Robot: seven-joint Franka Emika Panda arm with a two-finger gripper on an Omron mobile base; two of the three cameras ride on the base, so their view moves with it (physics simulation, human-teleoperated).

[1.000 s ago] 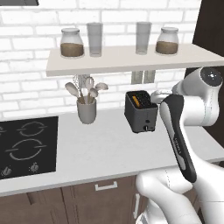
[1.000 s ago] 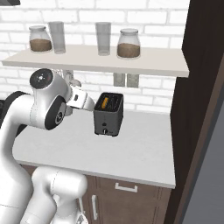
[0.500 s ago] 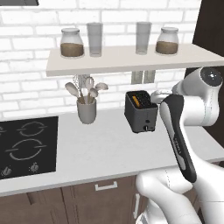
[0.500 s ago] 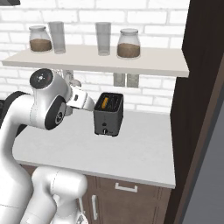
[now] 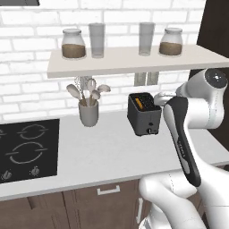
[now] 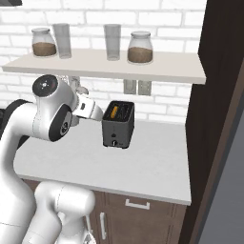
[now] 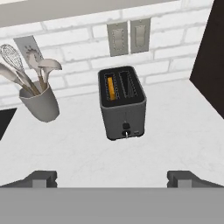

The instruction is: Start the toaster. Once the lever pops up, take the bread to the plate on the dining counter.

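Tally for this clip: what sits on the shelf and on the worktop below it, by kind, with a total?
Jars with brown contents: 2
Empty glasses: 2
Toaster: 1
Bread slice, in the toaster's slot: 1
Utensil holder with utensils: 1
Hob, set into the worktop: 1
Total: 8

The dark grey toaster (image 7: 123, 105) is standing upright on the white worktop near the brick wall, its knob facing outward. The bread (image 7: 111, 86) is sitting in its left slot.
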